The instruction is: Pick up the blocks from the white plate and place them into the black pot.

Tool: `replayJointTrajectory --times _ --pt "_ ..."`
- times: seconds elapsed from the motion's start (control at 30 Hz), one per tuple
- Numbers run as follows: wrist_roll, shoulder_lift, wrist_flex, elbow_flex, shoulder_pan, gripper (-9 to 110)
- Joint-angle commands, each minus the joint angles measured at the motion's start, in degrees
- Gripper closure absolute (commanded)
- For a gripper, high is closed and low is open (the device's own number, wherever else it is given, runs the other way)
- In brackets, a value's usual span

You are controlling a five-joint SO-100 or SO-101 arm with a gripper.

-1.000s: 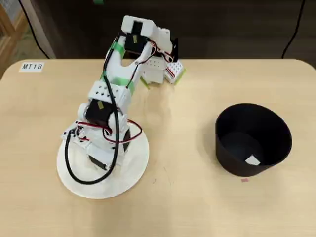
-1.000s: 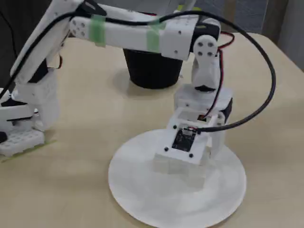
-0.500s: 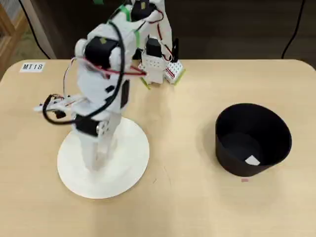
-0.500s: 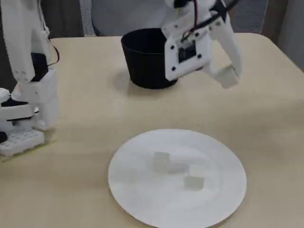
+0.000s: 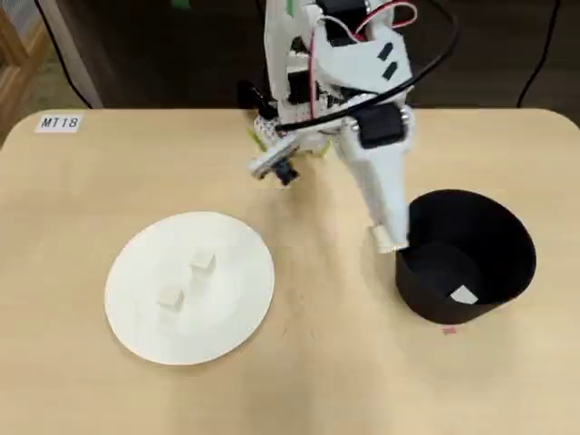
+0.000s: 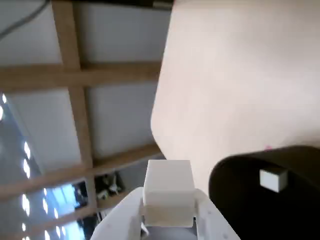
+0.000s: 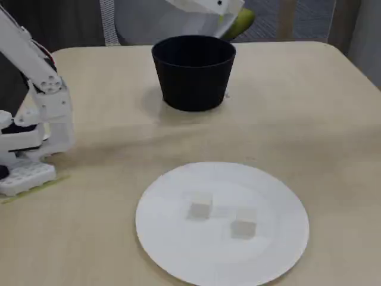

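The white plate (image 5: 227, 317) lies at the table's left in the overhead view, with two pale blocks (image 5: 203, 263) (image 5: 169, 297) on it. In the fixed view the same plate (image 7: 178, 250) carries those blocks (image 7: 200, 210) (image 7: 243, 228). My gripper (image 5: 385, 238) hangs over the left rim of the black pot (image 5: 507, 227), shut on a third block (image 6: 168, 185), which the wrist view shows between the fingers. Another block (image 5: 463, 294) lies on the pot's floor, also seen in the wrist view (image 6: 273, 179). The fixed view shows the pot (image 7: 193, 83) and parts of the arm at the top and left edges.
The arm's base (image 5: 290, 127) stands at the table's far edge in the overhead view and at the left (image 7: 30, 149) in the fixed view. A label reading MT18 (image 5: 60, 121) sits at the far left corner. Bare tabletop lies between plate and pot.
The arm has lifted off the plate and swung right to the pot's rim with one block held. The plate is now uncovered, showing two blocks.
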Motion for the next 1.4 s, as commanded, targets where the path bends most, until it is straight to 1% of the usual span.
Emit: replayJointTrajectory --times 0.0,0.17,0.37,0.53,0.57,0.6,0.63,0.7,0.77,0.9,1.0,1.03,1.13,1.23,1.37 --pt "-2.72 0.35 -4.57 1.93 -5.01 104" --pt "-4.39 -1.76 -10.02 7.38 -8.44 104" --pt "-7.73 -2.81 -11.6 11.51 -12.83 104" --pt "-8.26 -2.72 -12.66 14.24 -13.01 103" --pt "-9.58 -2.64 -12.22 14.33 -13.01 92" --pt "-11.87 -2.46 -11.6 14.68 -13.01 74" --pt "-12.92 -2.29 -10.99 14.77 -13.01 66" --pt "-13.1 -2.02 -9.93 14.77 -12.48 62" --pt "-13.1 -1.76 -9.49 14.77 -11.95 60" --pt "-13.18 -0.97 -9.4 14.77 -11.07 62" --pt "-13.1 -0.26 -9.32 14.77 -10.28 67" --pt "-12.48 0.09 -9.23 14.59 -9.67 72" --pt "-10.9 3.08 -8.0 14.06 -5.36 104" --pt "-5.1 7.56 -3.96 13.27 4.31 104" --pt "0.35 7.82 4.39 10.28 21.36 104"
